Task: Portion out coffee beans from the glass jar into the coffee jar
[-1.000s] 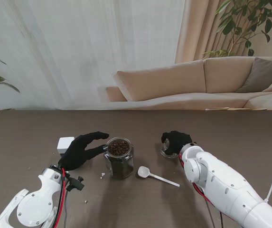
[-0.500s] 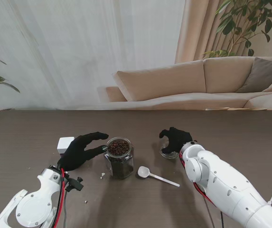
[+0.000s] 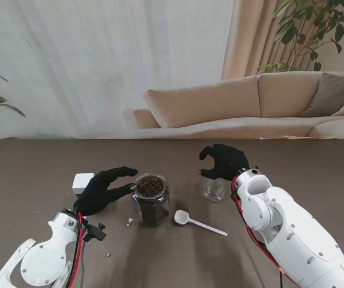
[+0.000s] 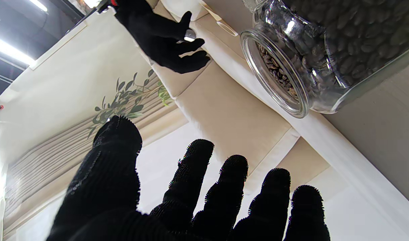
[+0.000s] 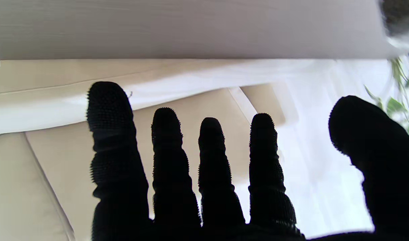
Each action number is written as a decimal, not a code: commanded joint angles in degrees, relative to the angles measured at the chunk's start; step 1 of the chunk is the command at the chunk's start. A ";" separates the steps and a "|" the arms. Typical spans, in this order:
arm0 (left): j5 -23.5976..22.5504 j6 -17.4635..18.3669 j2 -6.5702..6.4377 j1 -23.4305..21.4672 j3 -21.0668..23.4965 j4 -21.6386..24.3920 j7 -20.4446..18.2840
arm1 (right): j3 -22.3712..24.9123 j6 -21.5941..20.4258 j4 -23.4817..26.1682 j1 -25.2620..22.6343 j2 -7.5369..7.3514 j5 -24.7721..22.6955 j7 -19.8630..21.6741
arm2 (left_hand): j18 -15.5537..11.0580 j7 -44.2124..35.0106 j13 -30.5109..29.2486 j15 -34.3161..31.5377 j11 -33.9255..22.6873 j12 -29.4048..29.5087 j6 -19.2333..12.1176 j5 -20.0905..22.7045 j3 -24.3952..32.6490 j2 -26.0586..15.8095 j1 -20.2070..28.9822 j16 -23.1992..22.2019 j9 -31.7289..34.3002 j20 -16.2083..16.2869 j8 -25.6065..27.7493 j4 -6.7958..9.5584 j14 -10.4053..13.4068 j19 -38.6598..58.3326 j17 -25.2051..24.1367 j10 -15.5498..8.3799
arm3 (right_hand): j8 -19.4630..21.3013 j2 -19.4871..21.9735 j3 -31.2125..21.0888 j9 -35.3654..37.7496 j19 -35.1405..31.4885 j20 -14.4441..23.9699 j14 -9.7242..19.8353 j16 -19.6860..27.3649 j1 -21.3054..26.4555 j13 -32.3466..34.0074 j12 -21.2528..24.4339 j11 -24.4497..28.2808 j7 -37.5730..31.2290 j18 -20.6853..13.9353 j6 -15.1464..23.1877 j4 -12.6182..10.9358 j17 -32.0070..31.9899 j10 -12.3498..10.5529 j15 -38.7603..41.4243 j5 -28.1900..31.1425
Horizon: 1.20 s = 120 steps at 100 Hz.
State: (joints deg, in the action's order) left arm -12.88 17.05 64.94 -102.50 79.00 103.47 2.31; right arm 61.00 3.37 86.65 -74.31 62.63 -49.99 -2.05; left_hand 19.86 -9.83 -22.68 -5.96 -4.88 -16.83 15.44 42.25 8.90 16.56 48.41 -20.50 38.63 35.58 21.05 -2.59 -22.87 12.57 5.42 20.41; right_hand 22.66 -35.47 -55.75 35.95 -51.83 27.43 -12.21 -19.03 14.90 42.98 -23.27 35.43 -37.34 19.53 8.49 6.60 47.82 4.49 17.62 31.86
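Note:
The glass jar (image 3: 150, 199) full of coffee beans stands uncapped at the table's middle; the left wrist view shows the glass jar (image 4: 325, 50) up close. My left hand (image 3: 105, 189) is open just left of it, fingertips by the rim, fingers (image 4: 224, 194) spread and holding nothing. To the right stands the small clear coffee jar (image 3: 214, 189), which looks empty. My right hand (image 3: 224, 162) hovers above and slightly beyond it, open, with its fingers (image 5: 211, 174) apart. A white scoop (image 3: 187, 219) lies between the jars, nearer to me.
A white cube (image 3: 83, 182) sits on the table (image 3: 292, 162) just left of my left hand. A few small crumbs (image 3: 129, 221) lie near the bean jar. A beige sofa (image 3: 250, 102) runs behind the table's far edge.
My right hand has lifted off the small coffee jar and opened, moving up and away from me, so the jar now shows. The left hand and bean jar have not moved.

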 commanded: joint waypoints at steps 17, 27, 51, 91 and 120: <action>0.27 0.05 0.09 0.41 -0.49 -0.48 -1.06 | 3.95 -5.19 7.38 -5.03 0.24 7.73 2.69 | -0.87 0.48 0.61 0.34 0.12 -0.02 -0.95 -0.80 -1.58 -2.34 1.41 -0.22 0.05 0.23 -0.19 1.55 0.45 -1.19 -0.74 -0.41 | 0.12 1.56 -3.79 -2.83 -1.38 -2.54 0.33 1.07 0.01 -0.79 0.41 -1.59 1.01 -2.21 -0.86 -1.58 -25.29 0.12 -1.69 -1.56; 0.29 0.11 0.09 0.57 -0.60 -0.65 -1.10 | 5.27 -6.81 9.40 -7.23 0.48 10.81 2.58 | -0.80 0.60 0.60 0.33 0.11 -0.02 -1.00 -1.10 -1.57 -2.29 1.40 -0.22 0.01 0.23 -0.24 1.54 0.48 -1.18 -0.73 -0.40 | 0.05 1.82 -3.31 -2.88 -1.19 -2.82 0.15 1.06 -0.46 -1.19 0.41 -1.53 1.22 -2.21 -0.75 -1.37 -25.94 0.24 -1.80 -1.79; 0.30 0.27 0.15 0.75 -0.84 -0.89 -0.81 | 7.51 -10.45 12.47 -11.93 0.69 15.40 2.50 | -0.92 0.60 0.71 0.37 0.15 0.01 -1.21 -1.15 -1.46 -2.24 1.46 -0.20 -0.20 0.21 -0.28 1.54 0.53 -1.20 -0.77 -0.63 | -0.31 2.63 0.04 -3.88 -0.07 -3.21 0.12 1.04 -0.59 -2.52 0.73 -2.81 2.66 -1.71 -0.29 -1.13 -27.87 0.08 -2.61 -2.47; 0.10 0.79 0.28 1.11 -1.23 -1.40 -0.16 | 8.02 -12.87 12.69 -17.57 1.20 16.96 -0.91 | -1.01 0.82 0.89 0.40 0.23 0.06 -1.48 -1.81 -1.28 -1.99 1.63 -0.17 -0.68 0.20 -0.42 1.52 0.63 -1.22 -0.81 -1.18 | -0.02 2.72 0.58 -3.55 0.85 -2.76 -0.23 0.68 0.23 -2.24 0.54 -3.15 3.50 -1.46 -0.26 -1.45 -28.23 0.17 -2.81 -1.93; 0.18 1.12 0.28 1.43 -1.41 -1.80 -0.19 | 8.55 -11.16 13.06 -20.49 2.16 18.48 -4.99 | -1.02 0.78 0.88 0.35 0.18 0.06 -1.58 -1.86 -1.02 -1.41 1.90 -0.18 -0.62 0.20 -0.44 1.54 0.78 -1.21 -0.80 -1.50 | 0.27 2.58 0.46 -2.33 1.51 -2.37 -0.67 0.49 0.77 -2.02 0.46 -3.35 3.58 -1.03 -0.50 -1.42 -28.59 0.19 -2.94 -1.17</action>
State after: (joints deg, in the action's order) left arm -12.74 17.90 64.99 -101.03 77.66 101.82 2.99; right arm 69.54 -8.10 99.64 -93.49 64.07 -31.77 -6.31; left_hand 19.85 -9.72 -22.68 -5.95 -4.88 -16.83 15.44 41.57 8.84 16.55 48.41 -20.50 38.63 35.58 20.97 -2.59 -22.87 12.57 5.42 20.24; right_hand 22.66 -33.99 -56.60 34.25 -51.41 25.66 -12.47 -18.45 15.02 41.75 -23.22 33.26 -34.60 18.73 7.50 6.60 47.82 4.49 15.32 31.57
